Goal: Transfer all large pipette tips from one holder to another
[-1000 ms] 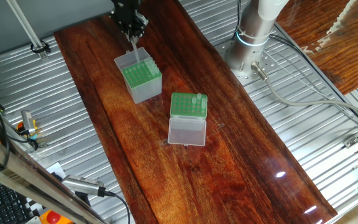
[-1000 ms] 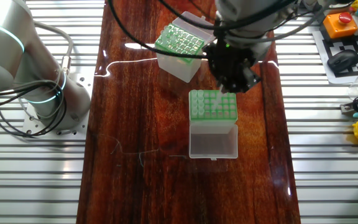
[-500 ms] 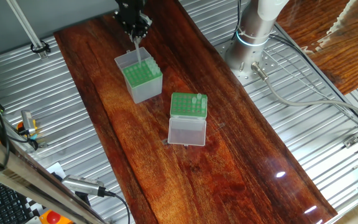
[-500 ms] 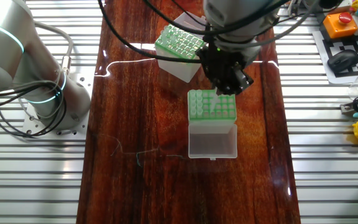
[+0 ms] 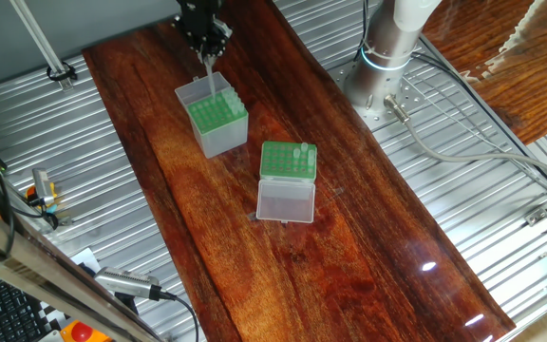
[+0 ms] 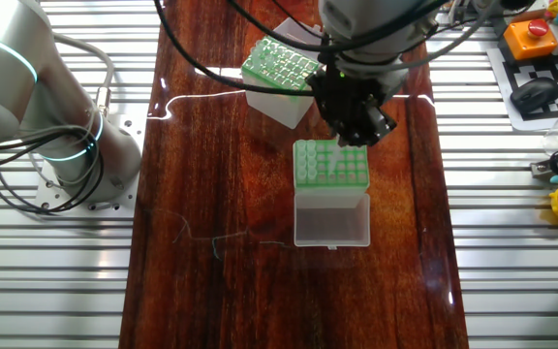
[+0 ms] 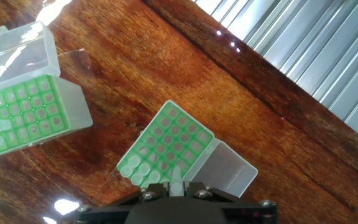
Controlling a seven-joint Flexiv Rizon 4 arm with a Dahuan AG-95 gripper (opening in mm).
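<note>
Tapering whitish pipette tip (image 7: 176, 180) (translucent), gripper (image 7: 176, 190) pinching

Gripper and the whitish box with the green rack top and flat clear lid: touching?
Apart. In one fixed view the gripper, holding a translucent pipette tip, shows well away from that box.

Two tip boxes stand apart on the table (image 5: 368, 247), one box (image 5: 218, 119) nearer the far end directly beneath the gripper (image 5: 207, 59), the other box (image 5: 288, 161) nearer the middle, apparently with tips (image 5: 304, 150) along one edge.
</note>
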